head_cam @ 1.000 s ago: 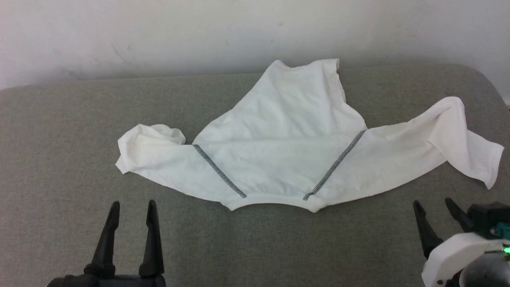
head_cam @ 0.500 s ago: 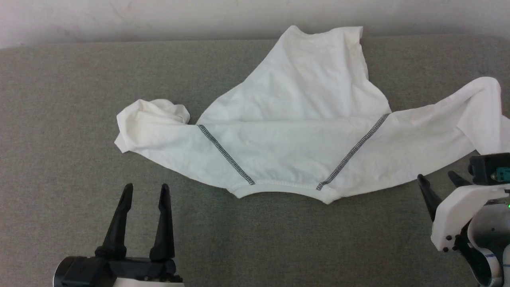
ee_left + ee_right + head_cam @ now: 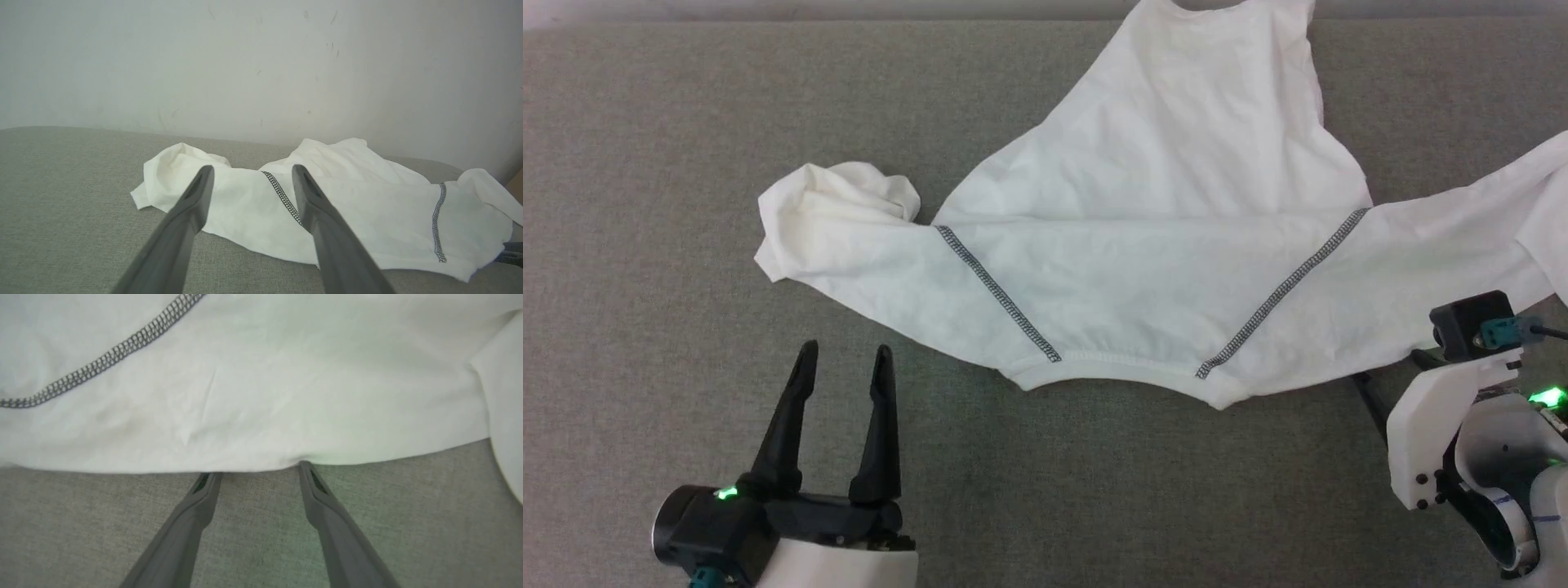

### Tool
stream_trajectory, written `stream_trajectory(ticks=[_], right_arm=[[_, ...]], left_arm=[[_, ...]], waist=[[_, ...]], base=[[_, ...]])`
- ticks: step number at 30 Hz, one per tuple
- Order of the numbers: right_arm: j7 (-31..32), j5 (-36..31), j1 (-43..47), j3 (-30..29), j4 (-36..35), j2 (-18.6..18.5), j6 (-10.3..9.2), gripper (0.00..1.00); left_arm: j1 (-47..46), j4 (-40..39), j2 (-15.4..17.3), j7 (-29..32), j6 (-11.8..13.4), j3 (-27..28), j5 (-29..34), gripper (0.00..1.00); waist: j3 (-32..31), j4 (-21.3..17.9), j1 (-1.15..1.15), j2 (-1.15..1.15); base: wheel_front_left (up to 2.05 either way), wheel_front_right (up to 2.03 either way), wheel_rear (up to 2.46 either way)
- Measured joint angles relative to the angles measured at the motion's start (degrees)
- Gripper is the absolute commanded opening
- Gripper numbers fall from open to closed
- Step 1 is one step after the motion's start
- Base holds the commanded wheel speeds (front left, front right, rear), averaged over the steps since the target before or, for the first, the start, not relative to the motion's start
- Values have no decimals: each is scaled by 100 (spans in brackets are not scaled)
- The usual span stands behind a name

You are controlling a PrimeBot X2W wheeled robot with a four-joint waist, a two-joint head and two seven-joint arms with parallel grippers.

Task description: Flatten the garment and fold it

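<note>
The garment point(image 3: 1143, 269), a white long-sleeved shirt with two dark zigzag shoulder seams, lies spread on the grey padded surface point(image 3: 645, 163), collar toward me. Its left sleeve point(image 3: 825, 212) is bunched up; the right sleeve point(image 3: 1462, 237) runs off the right edge. My left gripper point(image 3: 845, 351) stands open a short way in front of the left sleeve, touching nothing; its wrist view shows the garment point(image 3: 359, 204) beyond the left gripper point(image 3: 252, 169). My right gripper point(image 3: 257, 469) is open, fingertips right at the near edge of the right sleeve point(image 3: 261, 396).
A pale wall point(image 3: 261, 61) rises behind the padded surface. Bare grey padding point(image 3: 1094, 490) stretches between my two grippers and to the left of the garment.
The head camera has tipped down and closer, so the whole picture shifted. My right gripper has advanced to the edge of the right sleeve. The left gripper has crept forward, still open.
</note>
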Motion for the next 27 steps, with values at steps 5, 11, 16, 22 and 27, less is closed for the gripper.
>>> stream_trajectory(ticks=[5, 11, 16, 22, 27], right_arm=[[-111, -30, -128, 130, -2, -178, 0, 100], [-207, -107, -343, 272, 23, -296, 0, 100], [-197, -98, -350, 291, -98, -320, 0, 100], [2, 59, -208, 252, -346, -318, 0, 100], [57, 155, -31, 267, -475, -300, 0, 100]], left_arm=[[-76, 29, -2, -1, 0, -63, -27, 100], [-159, 49, -3, -1, 3, -118, -51, 100], [-207, 81, -4, 0, 51, -156, -58, 100], [-213, 122, -5, -1, 67, -158, -92, 100], [-211, 141, -7, -1, 102, -164, -96, 100]], waist=[[125, 97, -1, 0], [241, 191, -1, 0], [288, 253, 0, 0], [216, 255, 0, 0], [87, 172, -1, 0]], base=[[0, 0, 0], [0, 0, 0], [0, 0, 0], [0, 0, 0], [0, 0, 0]])
